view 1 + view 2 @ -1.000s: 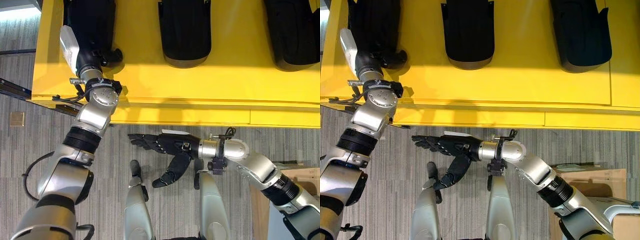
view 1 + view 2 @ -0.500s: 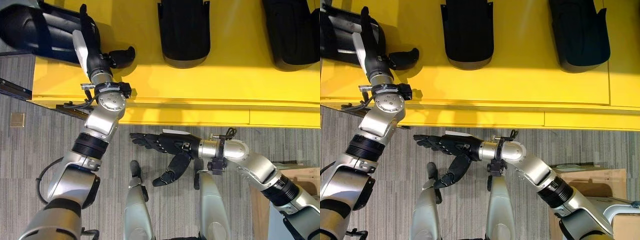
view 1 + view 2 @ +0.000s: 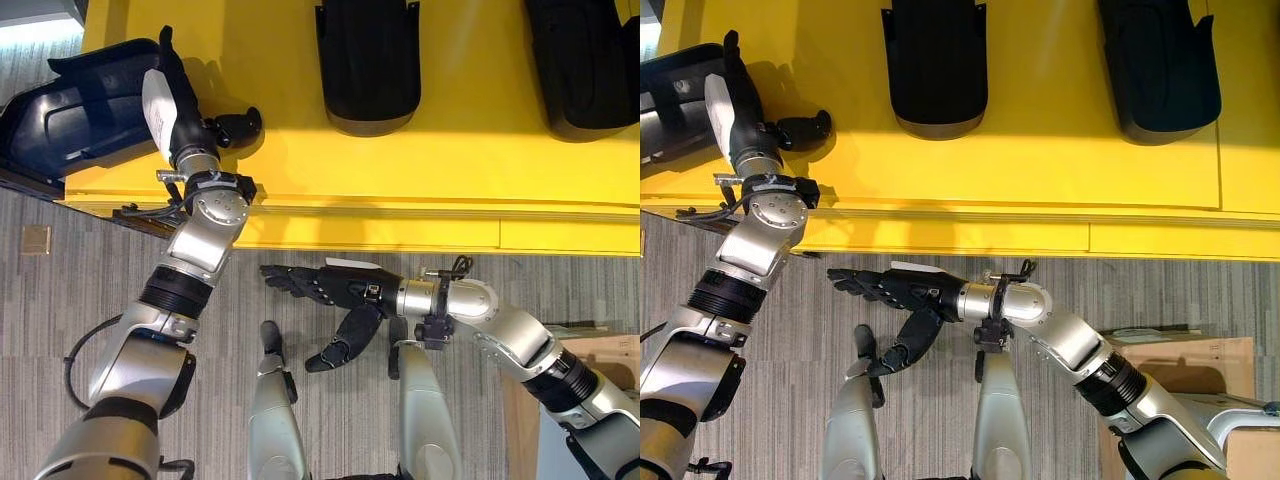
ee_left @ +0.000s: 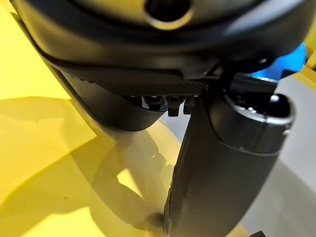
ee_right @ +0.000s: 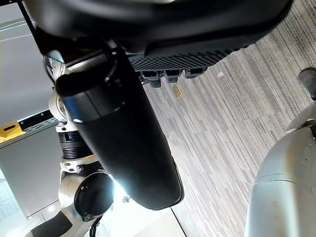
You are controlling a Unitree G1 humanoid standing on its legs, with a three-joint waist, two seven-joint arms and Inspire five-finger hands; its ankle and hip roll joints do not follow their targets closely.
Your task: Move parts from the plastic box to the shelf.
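— Grey striped floor (image 3: 60,290) runs under a yellow shelf (image 3: 400,180); what sits on the shelf in the left eye view?

— Two black parts (image 3: 368,62) lie along its far edge. A third, the dark part (image 3: 85,105), tilts over the shelf's left edge, with the left hand (image 3: 190,120) against it; whether its fingers are curled round it, I cannot tell.

— And the right eye view?

— The right hand (image 3: 895,290) hovers over the floor before the shelf's front edge, fingers straight and spread, holding nothing.

— The left wrist view?

— Yellow shelf beneath the dark thumb (image 4: 217,163).
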